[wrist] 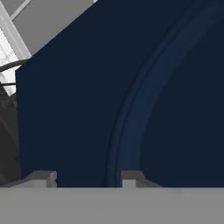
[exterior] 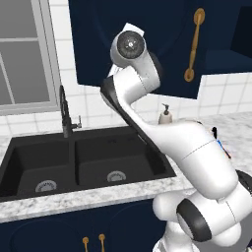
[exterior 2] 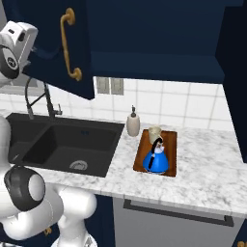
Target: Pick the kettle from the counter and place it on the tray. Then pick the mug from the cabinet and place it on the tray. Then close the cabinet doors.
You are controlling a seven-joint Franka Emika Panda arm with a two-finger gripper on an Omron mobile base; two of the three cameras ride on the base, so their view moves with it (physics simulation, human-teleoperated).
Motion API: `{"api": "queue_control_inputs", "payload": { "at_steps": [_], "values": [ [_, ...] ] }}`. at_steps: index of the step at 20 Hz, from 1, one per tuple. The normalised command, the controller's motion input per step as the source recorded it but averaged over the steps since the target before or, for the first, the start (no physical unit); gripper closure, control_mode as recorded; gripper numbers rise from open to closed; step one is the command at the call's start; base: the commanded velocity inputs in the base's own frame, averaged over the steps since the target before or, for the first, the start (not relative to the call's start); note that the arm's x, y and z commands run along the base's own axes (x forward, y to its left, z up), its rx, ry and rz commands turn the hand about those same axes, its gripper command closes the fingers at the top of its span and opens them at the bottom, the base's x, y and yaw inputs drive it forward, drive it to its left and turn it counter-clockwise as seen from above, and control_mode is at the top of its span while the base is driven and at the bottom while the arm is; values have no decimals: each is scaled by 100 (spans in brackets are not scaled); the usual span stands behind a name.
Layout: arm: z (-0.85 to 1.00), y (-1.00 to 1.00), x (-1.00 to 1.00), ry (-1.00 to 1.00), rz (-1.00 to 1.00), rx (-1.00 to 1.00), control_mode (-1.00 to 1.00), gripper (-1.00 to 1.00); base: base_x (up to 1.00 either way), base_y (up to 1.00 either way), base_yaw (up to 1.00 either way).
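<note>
- We see even, soft rendered light, with no single source we can place.
- The counter (exterior 2: pixel 202 164) and the wall tiles (exterior 2: pixel 159 103) read bright; the cabinet door (exterior 2: pixel 48 43) and the sink (exterior: pixel 74 162) stay very dark, with little detail.
- The kettle (exterior 2: pixel 156 158) casts only a faint shadow on the tray (exterior 2: pixel 171 144).
- A mild sheen lies on the arm (exterior: pixel 197 152).
- All views look coarse and slightly soft; the hand view's door panel (wrist: pixel 144 100) is blurred.
</note>
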Motion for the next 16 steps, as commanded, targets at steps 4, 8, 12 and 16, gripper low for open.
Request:
{"api": "queue_control_inputs", "payload": {
  "at_steps": [4,8,12,16],
  "values": [
    [-11,-100,74,0,14,15,-100,-100,0,0,0],
    [-17,-100,76,0,13,15,-100,-100,0,0,0],
    [-23,-97,80,1,13,14,-100,-100,0,0,0],
    [-26,-91,90,2,14,13,-100,-100,0,0,0]
  ]
}}
